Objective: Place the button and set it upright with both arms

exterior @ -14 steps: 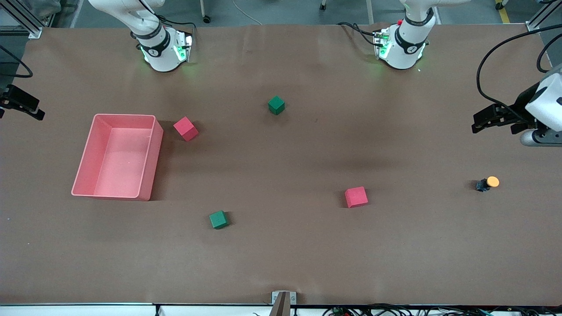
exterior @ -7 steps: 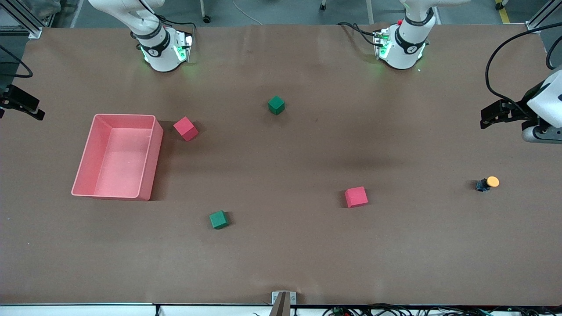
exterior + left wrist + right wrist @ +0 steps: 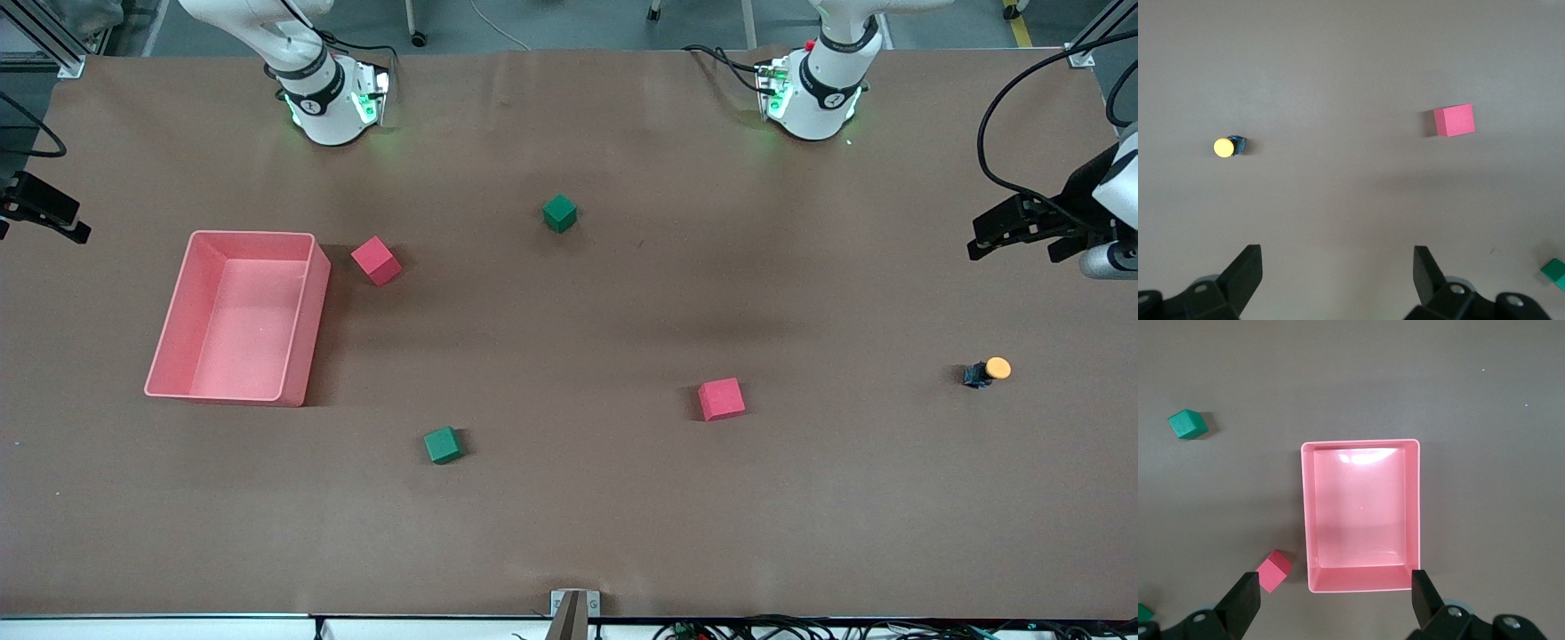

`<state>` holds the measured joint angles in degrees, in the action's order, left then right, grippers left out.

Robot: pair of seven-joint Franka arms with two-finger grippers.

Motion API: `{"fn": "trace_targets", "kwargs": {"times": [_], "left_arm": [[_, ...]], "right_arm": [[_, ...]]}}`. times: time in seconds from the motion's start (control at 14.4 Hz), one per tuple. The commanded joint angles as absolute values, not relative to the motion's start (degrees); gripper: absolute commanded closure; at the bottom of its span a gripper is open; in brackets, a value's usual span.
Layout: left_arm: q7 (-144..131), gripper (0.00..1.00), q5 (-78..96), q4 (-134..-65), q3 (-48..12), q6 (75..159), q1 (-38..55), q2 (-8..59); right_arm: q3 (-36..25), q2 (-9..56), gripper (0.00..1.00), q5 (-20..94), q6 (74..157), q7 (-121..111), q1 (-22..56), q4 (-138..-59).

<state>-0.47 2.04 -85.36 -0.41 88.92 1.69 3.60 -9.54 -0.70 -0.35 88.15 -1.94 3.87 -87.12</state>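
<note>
- Button (image 3: 987, 372) — stands upright on the worktop (image 3: 569, 498), toward the left arm's end.
- Left gripper (image 3: 1018, 234) — jaws wide, empty, raised over bare worktop.
- Right gripper (image 3: 1331, 603) — jaws wide, empty, above the pink bin (image 3: 1361, 577).

- Button (image 3: 989, 371), orange cap: one.
- Red cubes: two, first (image 3: 375, 260), second (image 3: 721, 398).
- Green cubes: two, first (image 3: 559, 212), second (image 3: 442, 444).
- Pink bin (image 3: 169, 347): one.
- Robot arms: two, bases (image 3: 333, 107) and (image 3: 813, 102).
</note>
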Motion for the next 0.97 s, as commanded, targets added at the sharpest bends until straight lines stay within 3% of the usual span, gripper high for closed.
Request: {"fn": "trace_targets", "kwargs": {"times": [0.0,0.9], "left_arm": [[-0.53,0.0,1.42,-86.13,-0.52,88.59,2.2,2.46],[0.26,0.0,0.18,-86.31,-0.53,87.1,2.11,1.05]], "right_arm": [[-8.96,-1.32,0.0,-0.88,87.54,-2.46,3.08,-87.19],[-8.96,-1.23,0.0,-1.05,87.54,-2.46,3.08,-87.19]]}}
